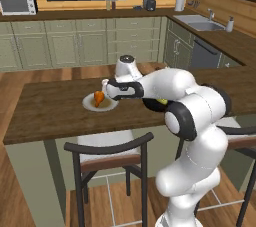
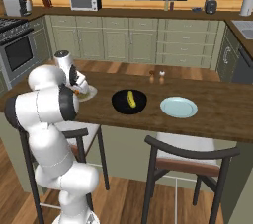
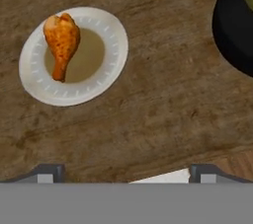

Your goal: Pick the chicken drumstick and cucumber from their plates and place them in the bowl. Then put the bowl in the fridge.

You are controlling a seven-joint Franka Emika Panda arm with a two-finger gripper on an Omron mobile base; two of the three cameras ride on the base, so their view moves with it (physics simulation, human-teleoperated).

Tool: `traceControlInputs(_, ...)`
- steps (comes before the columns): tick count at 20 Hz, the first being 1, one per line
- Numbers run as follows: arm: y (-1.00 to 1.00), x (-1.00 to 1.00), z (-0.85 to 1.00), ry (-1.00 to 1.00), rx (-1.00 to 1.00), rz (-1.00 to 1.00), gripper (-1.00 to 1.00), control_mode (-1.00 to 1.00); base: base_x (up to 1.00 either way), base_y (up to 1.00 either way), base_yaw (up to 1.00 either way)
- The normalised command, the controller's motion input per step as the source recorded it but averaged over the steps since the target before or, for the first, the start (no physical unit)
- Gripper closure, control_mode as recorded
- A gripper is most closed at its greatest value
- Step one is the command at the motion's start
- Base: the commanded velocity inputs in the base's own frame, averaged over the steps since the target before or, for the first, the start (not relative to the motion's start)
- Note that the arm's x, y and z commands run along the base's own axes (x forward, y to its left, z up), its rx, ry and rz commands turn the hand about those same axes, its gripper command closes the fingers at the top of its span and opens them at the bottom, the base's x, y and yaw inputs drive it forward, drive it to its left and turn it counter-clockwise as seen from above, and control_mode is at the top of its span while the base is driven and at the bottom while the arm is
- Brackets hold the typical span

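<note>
Arm bent low over wood-grain worktop (image 3: pixel 163 114), claw (image 3: pixel 126 172) pointing down, jaws wide and empty; ahead and left of it, glossy orange-brown drumstick (image 3: pixel 62 43) on round cream plate (image 3: pixel 111 35); ahead and right, black bowl (image 3: pixel 230 35) holding yellow-green cucumber (image 2: pixel 131 99).

We are counting one chicken drumstick (image 3: pixel 61 43), one cucumber (image 2: pixel 131 99), one black bowl (image 2: pixel 120 103), two plates (image 3: pixel 109 33) (image 2: pixel 179 107), two chairs (image 1: pixel 110 156) (image 2: pixel 185 161).
</note>
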Motion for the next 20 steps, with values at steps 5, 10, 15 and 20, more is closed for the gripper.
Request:
traceControlInputs(5, 0.46, 0.56, -0.01, 0.0, -0.07, 0.0, -1.0, -1.0, 0.0, 0.0, 0.0)
traceControlInputs(10, 0.47, 0.69, -0.22, 0.0, -0.03, 0.0, -1.0, -1.0, 0.0, 0.0, 0.0)
traceControlInputs(15, 0.19, 0.58, -0.44, 0.02, 0.0, 0.0, -1.0, -1.0, 0.0, 0.0, 0.0)
traceControlInputs(20, 0.25, 0.53, -0.41, 0.03, 0.0, 0.0, -1.0, -1.0, 0.0, 0.0, 0.0)
